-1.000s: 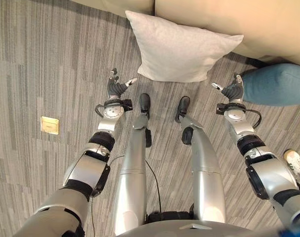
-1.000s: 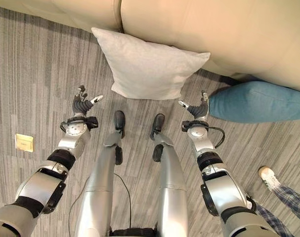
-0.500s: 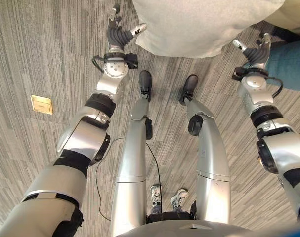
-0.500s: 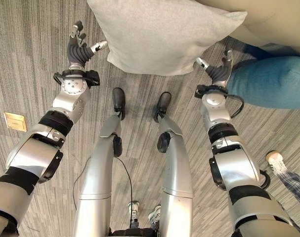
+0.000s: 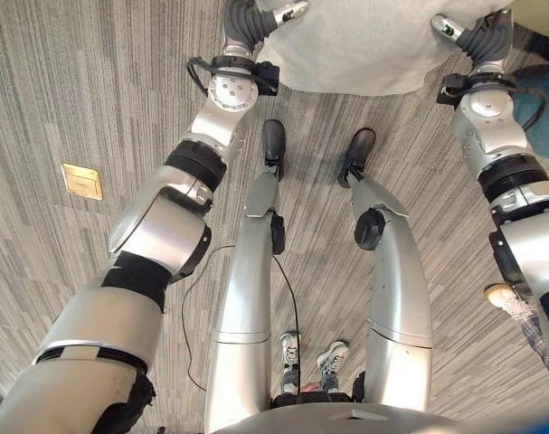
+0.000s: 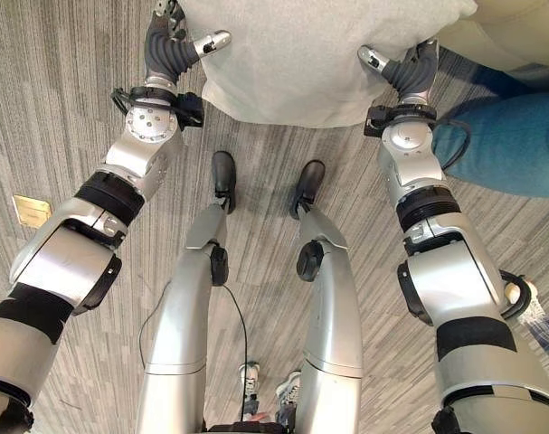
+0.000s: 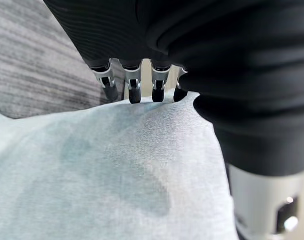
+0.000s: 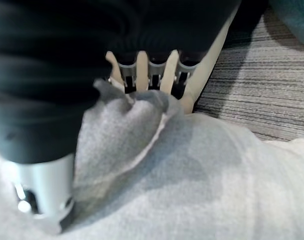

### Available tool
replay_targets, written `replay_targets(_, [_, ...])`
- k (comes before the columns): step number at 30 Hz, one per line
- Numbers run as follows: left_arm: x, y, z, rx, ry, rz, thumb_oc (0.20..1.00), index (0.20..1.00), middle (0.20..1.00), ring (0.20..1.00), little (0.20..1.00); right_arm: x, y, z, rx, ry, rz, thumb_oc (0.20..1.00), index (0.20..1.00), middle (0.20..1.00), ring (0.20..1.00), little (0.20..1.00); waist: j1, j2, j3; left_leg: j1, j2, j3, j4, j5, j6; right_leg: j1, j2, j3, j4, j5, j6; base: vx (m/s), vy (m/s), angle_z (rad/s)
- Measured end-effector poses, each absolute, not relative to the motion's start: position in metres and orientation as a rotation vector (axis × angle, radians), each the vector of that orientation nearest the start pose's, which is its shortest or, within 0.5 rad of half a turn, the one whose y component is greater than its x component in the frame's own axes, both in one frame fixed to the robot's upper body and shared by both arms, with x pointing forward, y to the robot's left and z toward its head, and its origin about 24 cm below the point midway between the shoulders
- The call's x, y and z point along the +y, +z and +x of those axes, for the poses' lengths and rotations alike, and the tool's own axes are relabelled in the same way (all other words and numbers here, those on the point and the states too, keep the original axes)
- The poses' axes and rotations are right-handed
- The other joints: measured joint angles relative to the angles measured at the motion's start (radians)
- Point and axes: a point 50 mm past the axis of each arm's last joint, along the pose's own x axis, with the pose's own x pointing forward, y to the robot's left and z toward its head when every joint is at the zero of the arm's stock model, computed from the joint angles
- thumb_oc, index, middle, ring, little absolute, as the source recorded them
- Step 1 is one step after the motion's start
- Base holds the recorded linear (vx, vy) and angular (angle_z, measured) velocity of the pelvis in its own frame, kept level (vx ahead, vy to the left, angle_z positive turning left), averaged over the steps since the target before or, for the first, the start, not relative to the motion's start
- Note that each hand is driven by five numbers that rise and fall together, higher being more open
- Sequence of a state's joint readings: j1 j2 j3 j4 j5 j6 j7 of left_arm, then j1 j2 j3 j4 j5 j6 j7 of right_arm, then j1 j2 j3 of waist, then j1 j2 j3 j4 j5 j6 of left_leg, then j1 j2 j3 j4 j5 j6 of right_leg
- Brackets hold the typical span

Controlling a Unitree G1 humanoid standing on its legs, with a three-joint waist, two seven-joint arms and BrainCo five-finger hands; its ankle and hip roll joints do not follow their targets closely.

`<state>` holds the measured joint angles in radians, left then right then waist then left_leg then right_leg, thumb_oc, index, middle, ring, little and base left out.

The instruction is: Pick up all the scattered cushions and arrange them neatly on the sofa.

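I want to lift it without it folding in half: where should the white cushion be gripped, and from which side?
Grip the white cushion at its two opposite side edges, one hand per side. It lies broad and soft on the floor, and the left hand and right hand already flank it, thumbs over the fabric, fingers at the edges.

The white cushion point(image 6: 301, 63) is lying between the two hands, blocking the middle; the blue cushion point(image 6: 509, 145) is sitting just beside the right hand point(image 6: 410, 72), crowding that side; bare floor point(image 6: 57, 99) is lying open beside the left hand point(image 6: 170, 50).
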<state>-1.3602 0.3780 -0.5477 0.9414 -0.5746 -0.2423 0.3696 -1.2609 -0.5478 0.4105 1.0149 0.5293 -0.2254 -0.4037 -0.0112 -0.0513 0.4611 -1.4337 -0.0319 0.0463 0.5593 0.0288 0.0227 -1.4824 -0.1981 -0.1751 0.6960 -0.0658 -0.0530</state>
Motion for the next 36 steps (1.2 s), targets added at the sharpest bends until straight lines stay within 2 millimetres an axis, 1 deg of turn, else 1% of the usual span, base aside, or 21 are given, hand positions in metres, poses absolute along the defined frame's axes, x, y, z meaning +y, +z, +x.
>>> replay_targets(1, [0.111,0.304,0.411,-0.558,0.053,0.113,1.0,1.0,1.0,1.0,1.0,-0.209,0.284,0.41,-0.474,-0.353,-0.14,1.0,1.0,1.0,1.0,1.0,-0.001,0.004,-0.01,-0.015,0.001,0.001,0.001,0.0,0.0,-0.015,0.003,0.004,0.0,0.003,0.001,-0.01,0.002,-0.03])
replay_targets(3, [0.114,0.307,0.412,-0.555,0.068,0.117,1.0,1.0,1.0,1.0,1.0,-0.201,0.285,0.411,-0.476,-0.332,-0.119,1.0,1.0,1.0,1.0,1.0,-0.01,0.004,-0.011,-0.017,0.003,0.003,0.001,0.001,0.0,-0.017,0.007,0.006,-0.004,0.007,0.002,-0.01,-0.004,-0.04])
replay_targets(5, [0.11,0.307,0.412,-0.553,0.062,0.108,1.0,1.0,1.0,1.0,1.0,-0.19,0.284,0.413,-0.48,-0.305,-0.093,1.0,1.0,1.0,1.0,1.0,-0.017,0.009,-0.026,-0.032,0.006,0.006,0.002,0.001,0.0,-0.033,0.012,0.011,-0.009,0.008,0.008,0.0,0.005,-0.06])
replay_targets(6, [0.111,0.307,0.412,-0.548,0.064,0.093,1.0,1.0,1.0,1.0,1.0,-0.184,0.285,0.414,-0.482,-0.292,-0.079,0.944,0.944,0.944,0.944,0.944,-0.021,0.01,-0.046,-0.053,0.009,0.008,0.004,0.001,0.001,-0.052,0.015,0.013,-0.013,0.011,0.012,0.0,0.002,-0.08])
replay_targets(7, [0.113,0.309,0.412,-0.55,0.07,0.076,1.0,1.0,1.0,1.0,1.0,-0.179,0.287,0.414,-0.493,-0.278,-0.059,0.57,0.57,0.57,0.57,0.57,-0.026,0.01,-0.046,-0.057,0.01,0.014,0.005,0.001,0.001,-0.06,0.017,0.019,-0.013,0.016,0.01,0.0,-0.003,-0.09])
replay_targets(8, [0.113,0.308,0.412,-0.546,0.071,0.066,0.482,0.482,0.482,0.482,0.482,-0.176,0.287,0.414,-0.496,-0.268,-0.052,0.341,0.341,0.341,0.341,0.341,-0.026,0.01,-0.046,-0.057,0.013,0.022,0.006,0.001,0.001,-0.062,0.019,0.026,-0.014,0.018,0.013,-0.01,0.009,-0.07])
replay_targets(9, [0.114,0.308,0.412,-0.544,0.074,0.065,0.2,0.2,0.2,0.2,0.2,-0.173,0.286,0.414,-0.498,-0.26,-0.045,0.2,0.2,0.2,0.2,0.2,-0.027,0.01,-0.047,-0.057,0.014,0.024,0.009,0.001,0.002,-0.062,0.02,0.027,-0.015,0.019,0.013,-0.01,0.019,-0.07])
replay_targets(11, [0.122,0.308,0.413,-0.534,0.098,0.01,0.2,0.2,0.2,0.2,0.2,-0.162,0.287,0.413,-0.505,-0.227,0.0,0.2,0.2,0.2,0.2,0.2,-0.031,0.01,-0.047,-0.053,0.017,0.031,0.009,0.001,0.002,-0.062,0.024,0.032,-0.018,0.024,0.01,-0.01,0.006,-0.05])
replay_targets(14, [0.132,0.308,0.413,-0.531,0.124,0.0,0.2,0.2,0.2,0.2,0.2,-0.16,0.289,0.413,-0.512,-0.218,0.01,0.2,0.2,0.2,0.2,0.2,-0.031,0.01,-0.047,-0.051,0.023,0.04,0.008,0.001,0.002,-0.062,0.033,0.046,-0.026,0.032,0.015,-0.01,-0.015,-0.06])
replay_targets(17, [0.134,0.309,0.413,-0.535,0.128,0.005,0.2,0.2,0.2,0.2,0.2,-0.152,0.292,0.411,-0.53,-0.186,-0.004,0.2,0.2,0.2,0.2,0.2,-0.031,0.011,-0.046,-0.049,0.029,0.052,0.007,0.001,0.002,-0.063,0.038,0.054,-0.034,0.043,0.015,-0.01,-0.018,-0.08])
replay_targets(20, [0.135,0.31,0.412,-0.539,0.127,0.006,0.2,0.2,0.2,0.2,0.2,-0.15,0.294,0.41,-0.538,-0.176,-0.009,0.2,0.2,0.2,0.2,0.2,-0.031,0.011,-0.046,-0.046,0.034,0.052,0.007,0.003,0.001,-0.062,0.044,0.055,-0.031,0.05,0.005,-0.02,-0.059,-0.02])
replay_targets(24, [0.145,0.296,0.409,-0.529,0.151,-0.043,0.2,0.2,0.2,0.2,0.2,-0.141,0.291,0.409,-0.536,-0.145,-0.042,0.2,0.2,0.2,0.2,0.2,-0.031,0.011,-0.046,-0.025,0.045,0.053,0.002,0.007,-0.005,-0.046,0.054,0.056,-0.034,0.055,-0.001,-0.03,-0.086,-0.03])
replay_targets(25, [0.15,0.282,0.407,-0.519,0.152,-0.079,0.2,0.2,0.2,0.2,0.2,-0.138,0.284,0.406,-0.541,-0.125,-0.06,0.2,0.2,0.2,0.2,0.2,-0.03,0.011,-0.046,-0.004,0.045,0.053,-0.004,0.008,-0.007,-0.028,0.055,0.056,-0.036,0.053,-0.001,-0.03,-0.06,0.02])
replay_targets(26, [0.151,0.275,0.407,-0.502,0.161,-0.085,0.2,0.2,0.2,0.2,0.2,-0.136,0.28,0.405,-0.537,-0.116,-0.06,0.2,0.2,0.2,0.2,0.2,-0.028,0.011,-0.046,0.008,0.045,0.053,-0.005,0.008,-0.007,-0.018,0.056,0.056,-0.036,0.048,0.005,-0.04,-0.07,0.04])
replay_targets(27, [0.153,0.268,0.403,-0.508,0.159,-0.132,0.2,0.2,0.2,0.2,0.2,-0.134,0.277,0.402,-0.549,-0.104,-0.048,0.2,0.2,0.2,0.2,0.2,-0.028,0.011,-0.047,0.021,0.045,0.052,-0.013,0.009,-0.009,-0.009,0.056,0.058,-0.036,0.042,0.011,-0.03,-0.076,0.05])
replay_targets(29, [0.151,0.251,0.394,-0.51,0.149,-0.202,0.2,0.2,0.2,0.2,0.2,-0.134,0.269,0.397,-0.558,-0.1,-0.004,0.2,0.2,0.2,0.2,0.2,-0.025,0.012,-0.045,0.048,0.044,0.052,-0.034,0.018,-0.014,0.014,0.057,0.058,-0.045,0.043,0.012,-0.06,-0.083,0.05])
replay_targets(30, [0.148,0.222,0.39,-0.445,0.156,-0.244,0.2,0.2,0.2,0.2,0.2,-0.134,0.247,0.395,-0.515,-0.096,-0.005,0.2,0.2,0.2,0.2,0.2,-0.024,0.012,-0.045,0.127,0.039,0.05,-0.089,0.039,-0.017,0.086,0.058,0.054,-0.081,0.052,0.004,-0.06,-0.095,0.06])
replay_targets(31, [0.146,0.207,0.387,-0.413,0.156,-0.254,0.2,0.2,0.2,0.2,0.2,-0.135,0.233,0.392,-0.492,-0.099,0.005,0.2,0.2,0.2,0.2,0.2,-0.022,0.013,-0.05,0.172,0.036,0.046,-0.116,0.039,-0.018,0.129,0.057,0.052,-0.099,0.048,0.011,-0.05,-0.106,0.07])
replay_targets(33, [0.143,0.185,0.38,-0.376,0.148,-0.256,0.2,0.2,0.2,0.2,0.2,-0.138,0.208,0.385,-0.459,-0.103,0.043,0.2,0.2,0.2,0.2,0.2,-0.023,0.026,-0.124,0.183,0.034,0.031,-0.132,0.037,-0.026,0.143,0.056,0.039,-0.103,0.039,0.021,-0.03,-0.064,0.07])
replay_targets(35, [0.142,0.184,0.378,-0.378,0.141,-0.261,0.2,0.2,0.2,0.2,0.2,-0.141,0.202,0.381,-0.458,-0.11,0.046,0.2,0.2,0.2,0.2,0.2,-0.023,0.03,-0.124,0.225,0.034,0.019,-0.14,0.04,-0.023,0.192,0.054,0.023,-0.107,0.037,0.019,-0.02,-0.049,0.07])
replay_targets(36, [0.137,0.178,0.371,-0.386,0.123,-0.261,0.2,0.2,0.2,0.2,0.2,-0.145,0.191,0.374,-0.449,-0.113,0.066,0.2,0.2,0.2,0.2,0.2,-0.022,0.033,-0.125,0.272,0.032,0.007,-0.157,0.042,-0.026,0.243,0.055,0.012,-0.124,0.034,0.016,0.06,-0.064,0.1])
